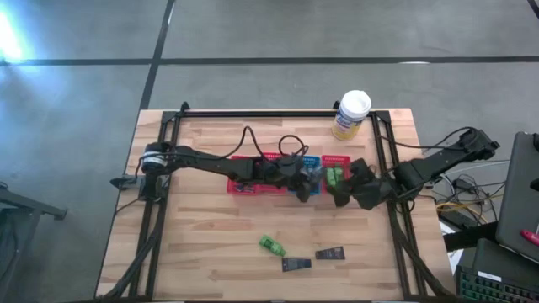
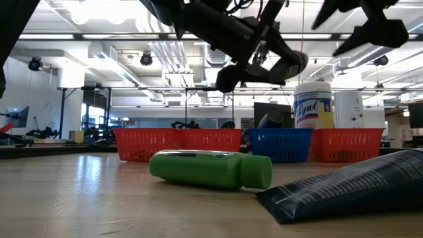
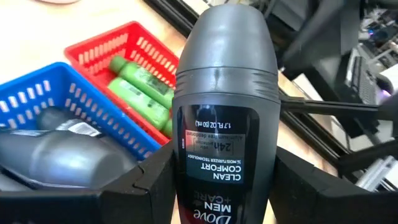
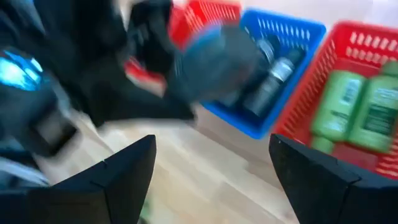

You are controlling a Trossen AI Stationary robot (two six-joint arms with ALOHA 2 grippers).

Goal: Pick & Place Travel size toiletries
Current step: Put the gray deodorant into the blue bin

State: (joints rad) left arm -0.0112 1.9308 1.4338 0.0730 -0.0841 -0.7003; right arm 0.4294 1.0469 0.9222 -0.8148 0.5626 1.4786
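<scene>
Two grippers mid-frame above the baskets, left gripper [image 3: 211, 186] clamping a grey deodorant roll-on [image 3: 224, 106] over the blue basket [image 3: 37, 99], right gripper [image 4: 211, 168] spread wide, empty, blurred, counter [image 1: 210, 244] partly hidden.

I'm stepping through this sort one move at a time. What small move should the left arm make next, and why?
Probably hold the deodorant up by the right gripper, so that it can take it before the left one opens. The left gripper is shut on a grey deodorant close to the blue basket, which already holds similar grey items.
</scene>
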